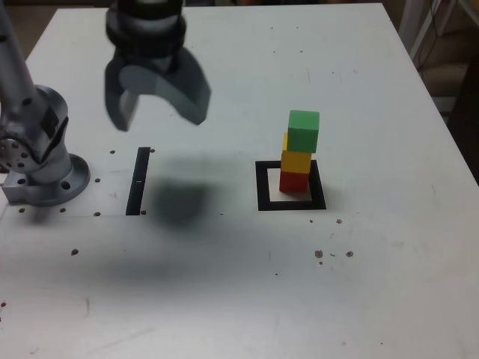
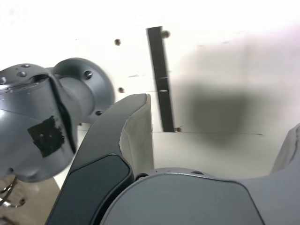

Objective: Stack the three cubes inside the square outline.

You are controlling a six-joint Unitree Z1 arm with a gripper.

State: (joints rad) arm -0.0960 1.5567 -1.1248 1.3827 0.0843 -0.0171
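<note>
A stack of three matte cubes, the green cube point(image 1: 303, 130) on the yellow cube point(image 1: 296, 161) on the red cube point(image 1: 294, 181), stands inside the thick black square outline point(image 1: 263, 187) on the white desk point(image 1: 374, 284). The thin black strip point(image 1: 138, 181) lies well apart at the exterior view's left, with the grey arm base point(image 1: 41, 172) beyond it. The tool point(image 1: 159, 101) hangs above the desk near the strip.

You have a white counter point(image 1: 359, 299) in front of you, scuffed and dotted with small dark screw holes point(image 1: 334, 255). A thin straight black strip point(image 1: 138, 181) lies flat on it toward the exterior view's left, and the wrist view shows that strip point(image 2: 160, 77) too. Just beside the strip a soft dark shadow point(image 1: 179, 202) falls on the counter.
</note>
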